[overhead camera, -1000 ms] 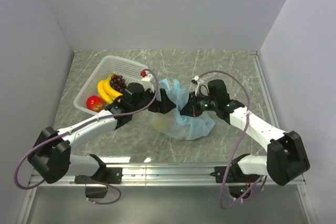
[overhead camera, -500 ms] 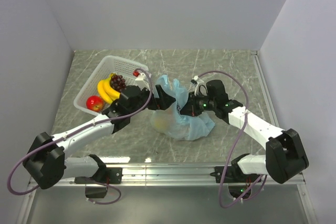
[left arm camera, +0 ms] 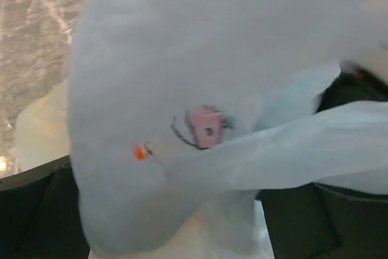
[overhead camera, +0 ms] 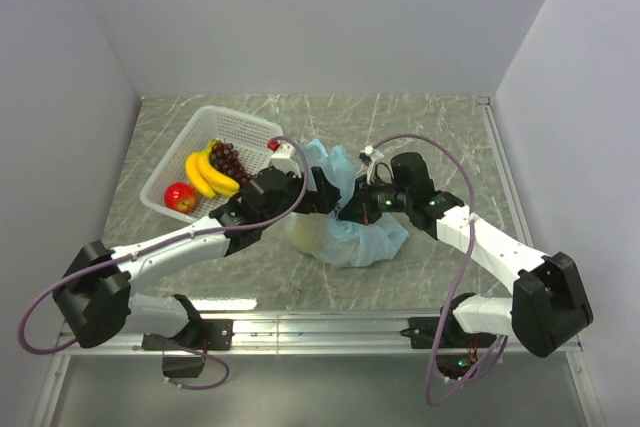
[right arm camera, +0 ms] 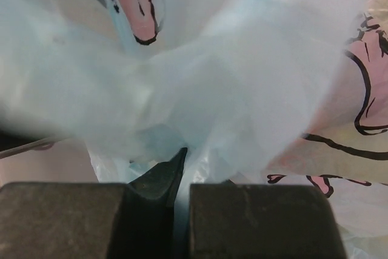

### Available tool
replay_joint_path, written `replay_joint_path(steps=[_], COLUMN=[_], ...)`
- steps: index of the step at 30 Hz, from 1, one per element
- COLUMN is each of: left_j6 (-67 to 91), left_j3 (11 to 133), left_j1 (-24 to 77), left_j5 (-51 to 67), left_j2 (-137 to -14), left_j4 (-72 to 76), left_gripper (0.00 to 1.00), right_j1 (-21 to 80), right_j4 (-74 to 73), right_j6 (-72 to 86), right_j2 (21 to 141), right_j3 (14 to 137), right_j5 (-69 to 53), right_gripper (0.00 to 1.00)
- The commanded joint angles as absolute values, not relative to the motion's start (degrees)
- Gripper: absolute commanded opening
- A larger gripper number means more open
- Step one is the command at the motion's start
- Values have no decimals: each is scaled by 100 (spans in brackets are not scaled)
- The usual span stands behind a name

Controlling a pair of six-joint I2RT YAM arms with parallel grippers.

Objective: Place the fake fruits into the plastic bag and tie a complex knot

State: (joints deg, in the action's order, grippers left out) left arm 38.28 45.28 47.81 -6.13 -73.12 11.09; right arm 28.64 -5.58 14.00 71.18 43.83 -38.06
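The light-blue plastic bag (overhead camera: 362, 239) lies mid-table, with a yellow fruit (overhead camera: 308, 235) showing through its left side. My right gripper (overhead camera: 352, 209) is shut on a fold of the bag's film (right arm camera: 182, 168) near the bag's top. My left gripper (overhead camera: 322, 191) is right beside it at the bag's raised top. In the left wrist view its fingers (left arm camera: 36, 210) stand wide apart, with bag film (left arm camera: 182, 89) bulging between them. Bananas (overhead camera: 205, 173), grapes (overhead camera: 228, 156) and a red apple (overhead camera: 181, 196) lie in the basket. No knot shows.
The white latticed basket (overhead camera: 240, 125) stands at the back left, close to the left arm. Grey walls close in the table on the left, back and right. The arms' bases and a metal rail (overhead camera: 320, 325) run along the near edge.
My left gripper has turned a little, still beside the right gripper at the bag's top. The bag's upper film has moved with it. The right arm has hardly moved.
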Motion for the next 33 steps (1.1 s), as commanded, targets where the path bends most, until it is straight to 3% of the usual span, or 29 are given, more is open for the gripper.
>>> replay_joint_path(steps=[1, 8, 13, 16, 17, 20, 33], left_j6=[3542, 3463, 3130, 2761, 2447, 1962, -570], left_j3=[4720, 4553, 4421, 4167, 4140, 4192, 4684], left_j1=[4746, 4465, 4289, 4202, 4192, 4192, 4561], left_j5=[-1011, -624, -291, 113, 280, 834, 1117], left_j2=[-7558, -7883, -7700, -7392, -7278, -7312, -8270], left_j4=[1071, 1520, 1459, 1459, 1459, 1319, 247], left_gripper=[99, 67, 58, 40, 25, 2, 0], right_j1=[2900, 2821, 2471, 2215, 2215, 2215, 2742], right_j4=[-405, -378, -474, -580, -658, -756, -1336], right_j6=[1318, 1362, 1512, 1459, 1415, 1266, 352], right_j2=[6821, 6645, 6583, 6566, 6565, 6635, 7830], right_j3=[4456, 4298, 4201, 4183, 4184, 4201, 4930], right_j5=[-4008, -3964, -3517, -3454, -3332, -3331, -2725], right_gripper=[0, 0, 0, 0, 0, 0, 0])
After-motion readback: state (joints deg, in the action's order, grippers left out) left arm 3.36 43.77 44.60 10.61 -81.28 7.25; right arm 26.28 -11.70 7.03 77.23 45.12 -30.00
